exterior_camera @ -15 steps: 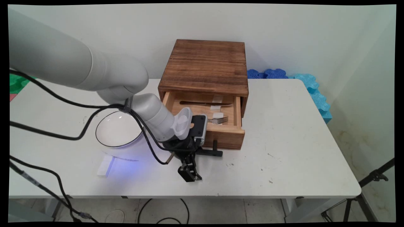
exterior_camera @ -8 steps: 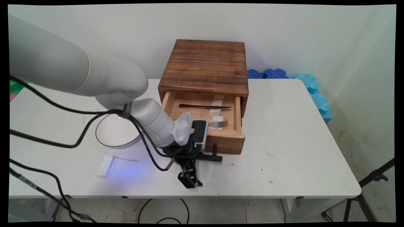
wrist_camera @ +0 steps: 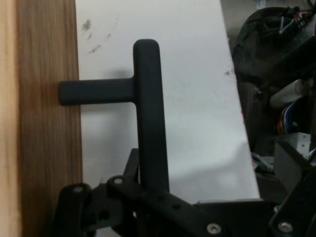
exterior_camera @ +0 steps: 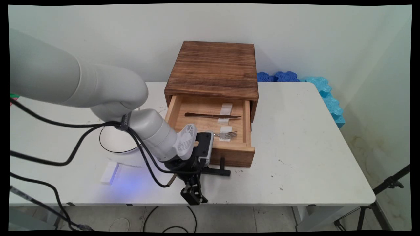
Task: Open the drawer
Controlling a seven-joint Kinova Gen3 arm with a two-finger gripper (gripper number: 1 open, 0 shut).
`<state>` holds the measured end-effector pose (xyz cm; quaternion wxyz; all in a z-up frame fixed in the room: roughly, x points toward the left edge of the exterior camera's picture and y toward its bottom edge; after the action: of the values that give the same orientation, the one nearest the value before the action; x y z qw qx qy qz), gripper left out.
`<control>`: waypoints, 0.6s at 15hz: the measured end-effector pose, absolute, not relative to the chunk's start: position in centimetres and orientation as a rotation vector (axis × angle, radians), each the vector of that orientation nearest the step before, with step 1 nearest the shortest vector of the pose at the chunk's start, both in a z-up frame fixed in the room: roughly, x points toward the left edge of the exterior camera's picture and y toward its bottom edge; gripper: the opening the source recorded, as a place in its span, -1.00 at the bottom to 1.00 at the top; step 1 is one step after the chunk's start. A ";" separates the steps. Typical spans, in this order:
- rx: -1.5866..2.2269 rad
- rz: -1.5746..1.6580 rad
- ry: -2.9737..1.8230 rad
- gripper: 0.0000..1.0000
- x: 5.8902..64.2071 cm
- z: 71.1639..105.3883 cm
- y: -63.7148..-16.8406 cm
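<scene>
A dark wooden box [exterior_camera: 213,65] stands at the back of the table, and its light wooden drawer [exterior_camera: 234,156] is pulled well out toward the near side. Inside lie a knife [exterior_camera: 211,115] and, nearer the front, a fork [exterior_camera: 225,134]. A black T-shaped handle [exterior_camera: 219,171] sticks out of the drawer front. My gripper [exterior_camera: 204,170] is open around the left end of that bar. In the hand view the handle [wrist_camera: 147,108] runs down into the gripper [wrist_camera: 153,190], with the drawer front [wrist_camera: 47,123] along the left.
A white bowl with a dark rim [exterior_camera: 113,144] sits left of the drawer, partly behind the arm. A small white block [exterior_camera: 109,172] lies nearer the front edge. Blue foam pieces [exterior_camera: 325,93] line the far right corner. Black cables hang across the left side.
The drawer has slid further out toward the table's near edge, drawn by the gripper on its handle. Knife and fork moved with it, and the arm now hides more of the bowl.
</scene>
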<state>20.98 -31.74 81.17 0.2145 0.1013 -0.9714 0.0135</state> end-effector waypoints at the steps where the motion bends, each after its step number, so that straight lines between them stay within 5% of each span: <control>1: 0.282 0.034 -2.694 1.00 21.0 81.2 -31.5; 9: 0.284 0.009 -2.685 1.00 20.8 80.9 -29.8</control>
<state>20.76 -29.76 80.92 0.2188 0.1027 -0.9703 0.0033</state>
